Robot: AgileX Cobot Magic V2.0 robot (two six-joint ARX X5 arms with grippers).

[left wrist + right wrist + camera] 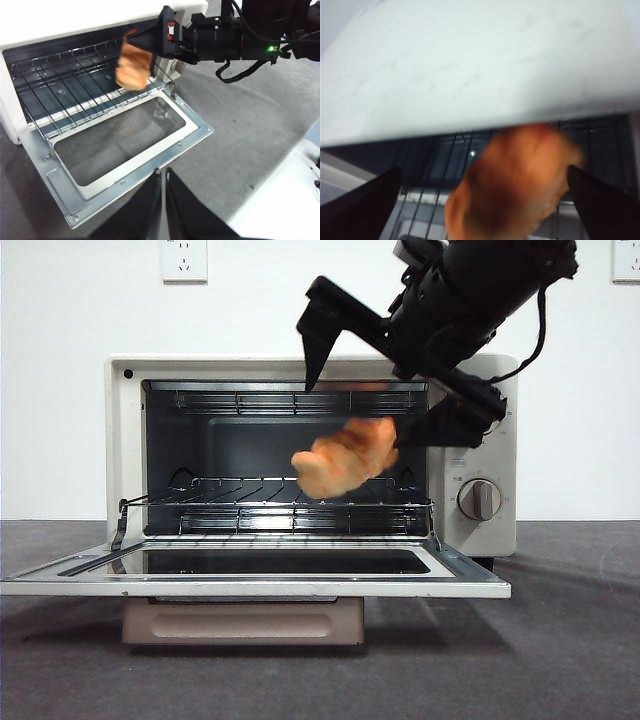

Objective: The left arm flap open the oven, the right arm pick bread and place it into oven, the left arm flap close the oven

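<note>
Right claw spread wide at oven mouth, blurred bread mid-air between jaws, above wire rack. Door flapped down flat. Left claw pressed together, back above grey bench.

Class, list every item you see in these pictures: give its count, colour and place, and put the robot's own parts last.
Oven: one, cream-white, on the table, door folded down flat.
Wire rack: one, metal, inside the oven.
Bread: one, golden-orange, blurred, in mid-air at the oven's mouth.
Knob: one visible, beige, on the oven's front panel.
Wall sockets: two, white, on the wall behind.
Table: one, dark grey.
Right gripper: black, jaws open around the bread.
Left gripper: black, held back high above the table.
</note>
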